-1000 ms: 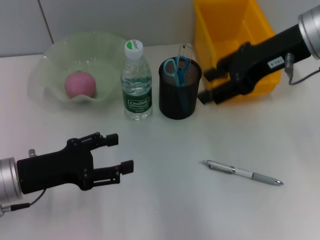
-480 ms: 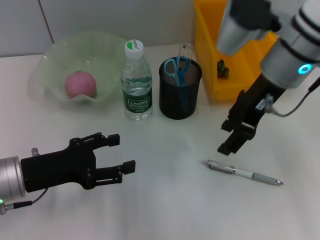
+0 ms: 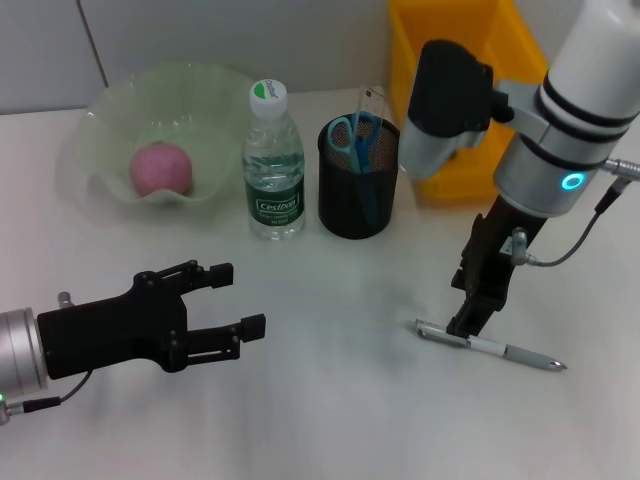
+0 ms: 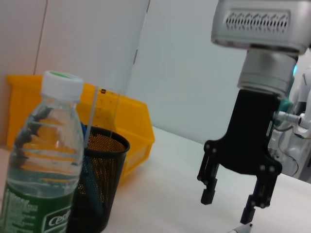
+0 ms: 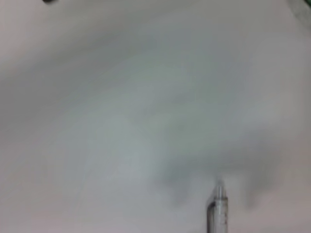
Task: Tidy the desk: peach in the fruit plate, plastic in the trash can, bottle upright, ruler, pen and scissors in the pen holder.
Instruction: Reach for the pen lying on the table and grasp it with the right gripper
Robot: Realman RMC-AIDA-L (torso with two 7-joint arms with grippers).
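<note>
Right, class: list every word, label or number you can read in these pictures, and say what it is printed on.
"Cestbon": green label of the water bottle, partly legible; the fine print below it is too small to read.
Markings on the clear ruler in the pen holder: too small to read.
Nothing else carries readable text.

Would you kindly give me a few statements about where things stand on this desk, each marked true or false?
1. The peach lies in the fruit plate. True.
2. The bottle lies on its side. False: it stands upright beside the pen holder.
3. The pen is in the pen holder. False: it lies on the desk.
4. The right gripper is open, directly above the pen. True.
5. The left gripper holds the scissors. False: it is open and empty; the scissors stand in the pen holder.
</note>
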